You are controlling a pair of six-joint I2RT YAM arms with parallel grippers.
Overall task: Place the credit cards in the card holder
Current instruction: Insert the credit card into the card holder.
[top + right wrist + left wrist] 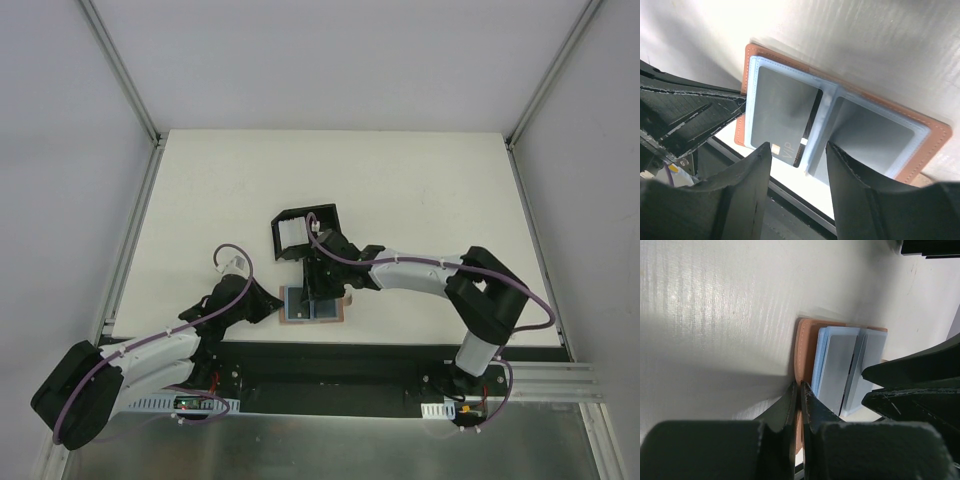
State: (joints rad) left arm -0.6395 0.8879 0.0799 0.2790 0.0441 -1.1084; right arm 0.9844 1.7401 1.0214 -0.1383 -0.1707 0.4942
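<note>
While L gripper [798,386] pinches card holder [804,340] edge, R gripper [797,150] hovers half-open, empty; credit cards [782,112] look pocketed, nrly done.

Bright even overhead light, soft shadows, left pincer [799,390] blurry up close

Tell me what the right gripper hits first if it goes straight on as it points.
Most likely the open card holder, near its middle fold, beside the card in one pocket. The right gripper points at it, jaws apart, nothing between; the gap to it is unclear.
</note>
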